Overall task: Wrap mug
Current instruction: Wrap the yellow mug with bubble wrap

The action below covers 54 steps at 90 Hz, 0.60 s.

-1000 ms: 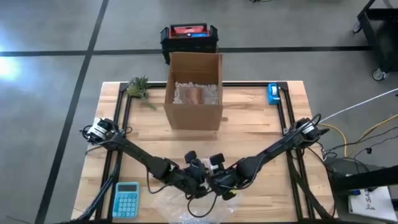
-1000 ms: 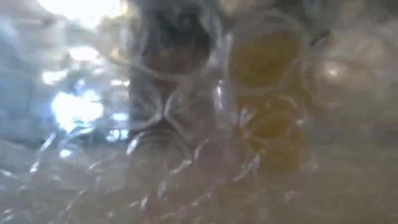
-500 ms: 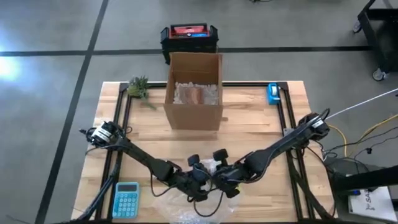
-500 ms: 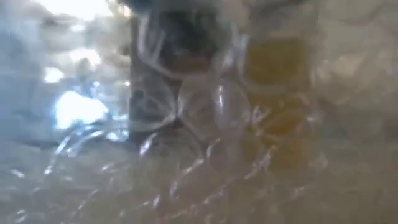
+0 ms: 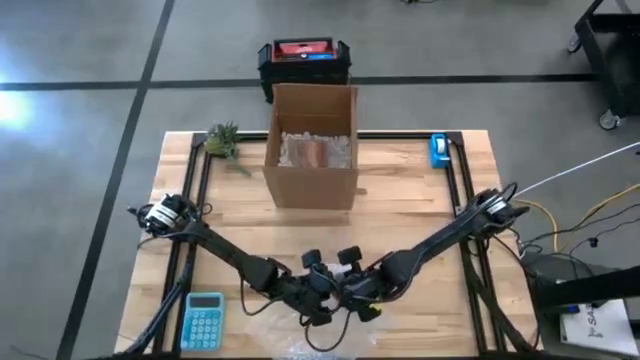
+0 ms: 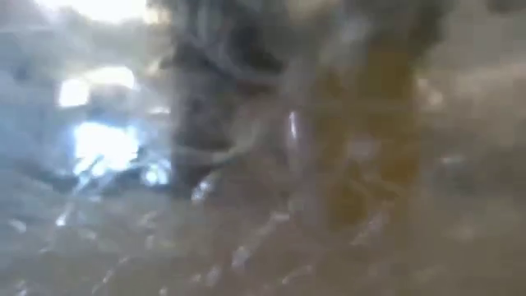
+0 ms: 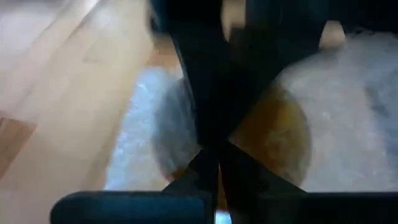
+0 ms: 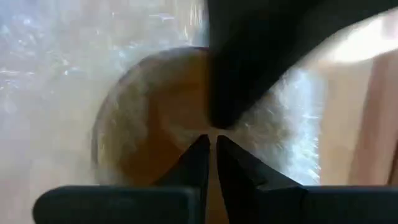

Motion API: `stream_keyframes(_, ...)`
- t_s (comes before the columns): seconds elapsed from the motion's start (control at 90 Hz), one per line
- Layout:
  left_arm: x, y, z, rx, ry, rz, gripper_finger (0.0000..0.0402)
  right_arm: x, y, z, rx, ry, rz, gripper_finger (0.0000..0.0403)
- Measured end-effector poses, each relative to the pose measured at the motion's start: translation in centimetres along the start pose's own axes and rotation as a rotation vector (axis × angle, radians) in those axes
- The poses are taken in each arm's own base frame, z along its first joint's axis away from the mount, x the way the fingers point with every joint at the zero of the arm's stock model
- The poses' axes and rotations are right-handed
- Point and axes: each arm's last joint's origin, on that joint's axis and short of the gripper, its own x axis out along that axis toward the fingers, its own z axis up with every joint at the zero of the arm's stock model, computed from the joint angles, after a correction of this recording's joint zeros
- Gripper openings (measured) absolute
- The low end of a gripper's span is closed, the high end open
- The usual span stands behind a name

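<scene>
we see both claws meeting low over the middle of the desk's (image 5: pixel 410 215) near edge, the left claw (image 5: pixel 318 296) and the right claw (image 5: pixel 352 293) just beside each other. the mug (image 8: pixel 155 118), a brownish-yellow round shape, lies under a sheet of bubble wrap (image 7: pixel 373 124) directly beneath both of them.

in the left wrist view the left claw's fingers (image 7: pixel 211 168) come together to a point over the covered mug (image 7: pixel 273 134), clenched, apparently on the wrap. the right wrist view shows the same on the other side: the right claw's fingers (image 8: pixel 208 162) pinched together above the mug, with a dark part of the other arm just beyond. from above, the mug is hidden under the two wrists, and only a pale fringe of wrap (image 5: pixel 320 345) shows at the near edge. the low view is filled by the wrap (image 6: pixel 263 230) pressed close to the lens, with a dim dark and amber blur behind it; we cannot tell shapes there.

farther off, a teal calculator (image 5: pixel 203 320) lies at the near left corner, well apart from the claws. an open cardboard box (image 5: pixel 311 148) stands at the middle of the far edge, a small plant (image 5: pixel 224 140) at the far left corner, a blue tape dispenser (image 5: pixel 438 150) at the far right. bare wood lies between the claws and the box.
</scene>
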Motion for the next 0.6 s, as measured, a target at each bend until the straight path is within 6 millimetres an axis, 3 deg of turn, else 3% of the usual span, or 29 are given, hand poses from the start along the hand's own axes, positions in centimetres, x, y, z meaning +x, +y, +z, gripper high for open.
stream_keyframes(0.333, -0.8, -0.1, 0.8, -0.017, -0.033, -0.005, 0.0001, 2.3, 0.7, -0.6, -0.037, 0.075, 0.002, 0.0018)
stream_keyframes(0.489, -0.7, -0.1, 0.7, -0.014, -0.029, -0.002, 0.0003, 1.0, 0.3, -0.4, -0.027, 0.051, -0.004, 0.0018)
stream_keyframes(0.6, -0.7, -0.1, 0.6, -0.012, -0.028, -0.001, 0.0001, -1.7, -0.3, 0.6, -0.011, -0.035, -0.006, 0.0018)
